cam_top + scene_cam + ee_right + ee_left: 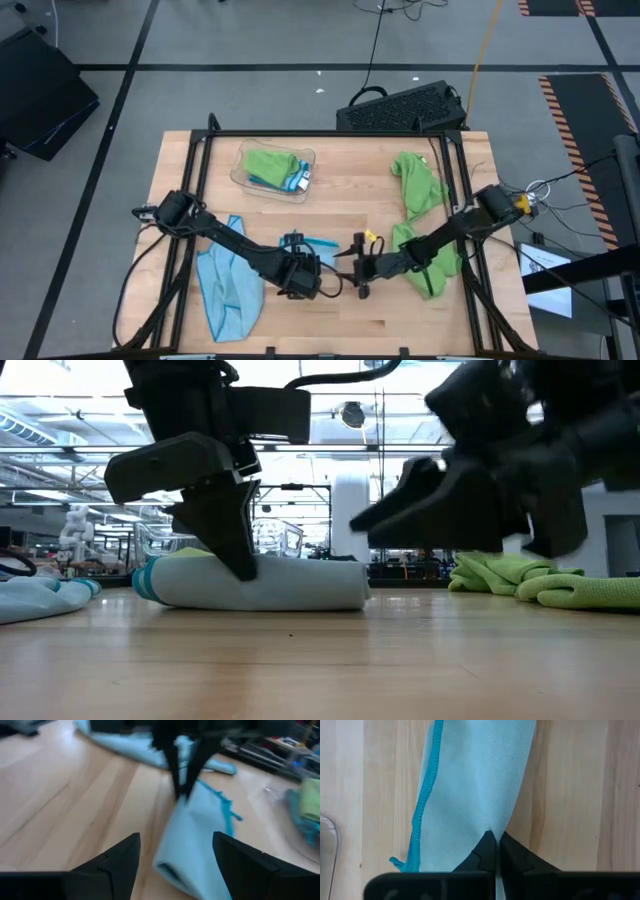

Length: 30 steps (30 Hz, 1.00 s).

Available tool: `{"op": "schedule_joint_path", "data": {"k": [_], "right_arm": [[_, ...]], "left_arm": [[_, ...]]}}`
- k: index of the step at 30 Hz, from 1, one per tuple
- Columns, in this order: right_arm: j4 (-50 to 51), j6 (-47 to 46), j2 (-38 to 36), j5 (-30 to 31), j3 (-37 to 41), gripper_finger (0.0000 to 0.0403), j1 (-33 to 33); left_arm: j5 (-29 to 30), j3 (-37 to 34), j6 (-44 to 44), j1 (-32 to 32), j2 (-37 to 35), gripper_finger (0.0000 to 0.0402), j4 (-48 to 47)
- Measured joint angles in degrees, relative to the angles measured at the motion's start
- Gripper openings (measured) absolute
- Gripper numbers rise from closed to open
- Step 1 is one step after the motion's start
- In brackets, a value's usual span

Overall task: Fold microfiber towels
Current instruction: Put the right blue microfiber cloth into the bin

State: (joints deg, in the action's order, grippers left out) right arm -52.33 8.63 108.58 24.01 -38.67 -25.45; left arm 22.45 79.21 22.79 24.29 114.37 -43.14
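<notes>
I see my left gripper (496, 842) pinched tight on the folded blue towel (470, 790); my right gripper (175, 857) gapes wide just beside it. No writing readable.

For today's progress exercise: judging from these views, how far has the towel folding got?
Done: folded towels sit in the clear tray. In hand: the left gripper is shut on a folded light blue towel mid-table, with the right gripper open beside it. Left: a loose blue towel at the left and crumpled green towels at the right.
</notes>
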Motion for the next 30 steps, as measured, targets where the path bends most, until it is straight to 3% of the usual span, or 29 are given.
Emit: {"op": "schedule_joint_path", "data": {"k": [12,17,21,28,30], "right_arm": [[-0.9,-0.4,11.8,-0.1,-9.0,0.0247,2.2],[-1.0,-1.0,13.3,4.4,-10.1,0.0233,2.5],[-0.6,-1.0,13.3,4.7,-10.1,0.0177,2.5],[0.7,-4.4,13.4,4.2,-10.0,0.003,3.5],[0.7,-4.9,13.4,4.2,-10.0,0.0013,3.7]], "left_arm": [[0.2,0.1,0.0,0.0,0.0,0.0009,0.1],[0.3,0.1,0.4,0.1,0.0,0.0012,0.2],[0.3,0.1,0.3,0.2,-0.1,0.0008,0.1],[0.6,0.1,1.1,0.2,-0.1,0.0023,0.2],[1.3,0.1,1.8,0.4,-0.1,0.0025,0.8]]}}
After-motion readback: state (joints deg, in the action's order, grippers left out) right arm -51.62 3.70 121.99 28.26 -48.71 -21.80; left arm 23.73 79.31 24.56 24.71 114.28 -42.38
